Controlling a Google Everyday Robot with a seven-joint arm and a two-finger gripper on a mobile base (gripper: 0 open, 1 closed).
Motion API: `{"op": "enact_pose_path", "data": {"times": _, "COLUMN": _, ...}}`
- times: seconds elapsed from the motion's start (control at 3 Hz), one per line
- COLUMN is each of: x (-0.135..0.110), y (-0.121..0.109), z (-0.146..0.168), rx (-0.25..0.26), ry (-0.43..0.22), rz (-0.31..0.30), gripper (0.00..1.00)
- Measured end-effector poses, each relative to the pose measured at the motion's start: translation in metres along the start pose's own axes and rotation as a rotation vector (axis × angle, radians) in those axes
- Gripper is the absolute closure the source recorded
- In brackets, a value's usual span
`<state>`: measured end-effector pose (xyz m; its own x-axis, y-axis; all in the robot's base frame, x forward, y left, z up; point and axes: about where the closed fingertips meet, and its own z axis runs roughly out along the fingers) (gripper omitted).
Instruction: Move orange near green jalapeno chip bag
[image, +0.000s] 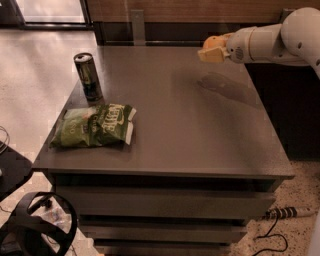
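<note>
The orange (215, 42) is held in my gripper (210, 51) at the far right of the table, lifted above the tabletop with its shadow below it. The gripper is shut on the orange, and the white arm reaches in from the right edge. The green jalapeno chip bag (94, 125) lies flat near the table's front left corner, far to the left of the gripper.
A dark upright drink can (88, 77) stands just behind the chip bag near the left edge. The dark table (200, 135) has drawers below. Cables and a black hoop lie on the floor at the front left.
</note>
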<state>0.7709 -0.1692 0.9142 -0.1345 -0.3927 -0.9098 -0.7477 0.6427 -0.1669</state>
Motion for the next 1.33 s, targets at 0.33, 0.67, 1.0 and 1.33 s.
{"op": "enact_pose_path", "data": {"times": 0.33, "x": -0.02, "y": 0.011, "z": -0.021, "rx": -0.004, "ry": -0.005, "rz": -0.018, "gripper": 1.0}}
{"op": "enact_pose_path", "data": {"times": 0.67, "x": -0.02, "y": 0.037, "z": -0.037, "rx": -0.07, "ry": -0.014, "rz": 0.0, "gripper": 1.0}}
{"op": "enact_pose_path", "data": {"times": 1.0, "x": -0.006, "y": 0.064, "z": -0.046, "rx": -0.132, "ry": 0.01, "rz": 0.053, "gripper": 1.0}}
{"op": "enact_pose_path", "data": {"times": 1.33, "x": 0.006, "y": 0.095, "z": -0.045, "rx": -0.194, "ry": 0.035, "rz": 0.096, "gripper": 1.0}}
